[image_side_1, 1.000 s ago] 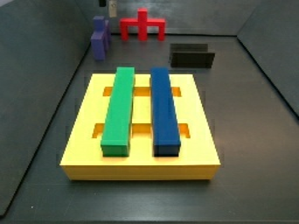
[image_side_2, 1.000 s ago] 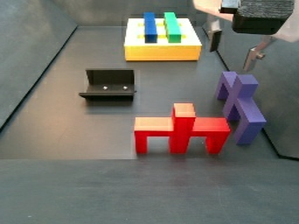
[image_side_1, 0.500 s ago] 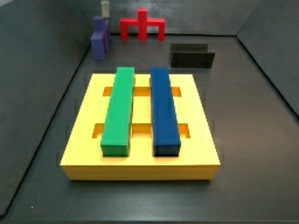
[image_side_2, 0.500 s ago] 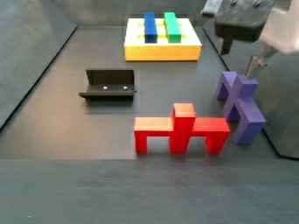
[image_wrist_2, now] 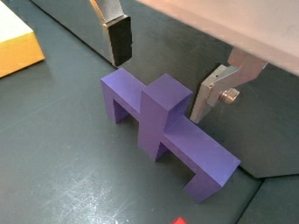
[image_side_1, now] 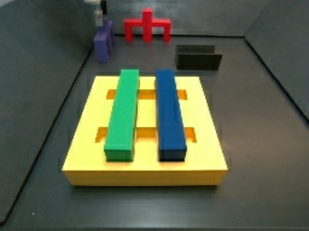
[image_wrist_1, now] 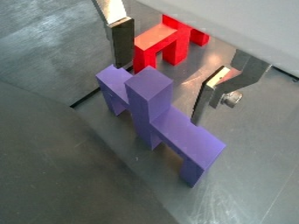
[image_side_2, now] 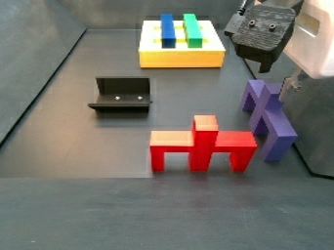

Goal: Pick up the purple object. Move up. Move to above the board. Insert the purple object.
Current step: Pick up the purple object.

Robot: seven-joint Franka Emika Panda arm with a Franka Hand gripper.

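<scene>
In a side view, nearest of all is the red piece [image_side_2: 202,148], a matte blocky shape with legs down and a stub on top, standing on the dull grey floor [image_side_2: 78,146]. Just right of it and a little farther stands the purple object [image_side_2: 267,117], matte purple-blue, a wide crossbar with short legs and a central stem. It rests on the floor, not lifted.

The gripper [image_side_2: 271,80] hangs right over its middle. In both wrist views the flat silver fingers [image_wrist_2: 214,87] stand apart on either side of the stem, not closed on it.

To the left sits the fixture [image_side_2: 120,95], a dark L-shaped bracket. Farthest back lies the board [image_side_2: 183,57], a flat yellow slab with slots, carrying a long green bar [image_side_2: 192,28] and a long blue bar [image_side_2: 169,29] side by side.
</scene>
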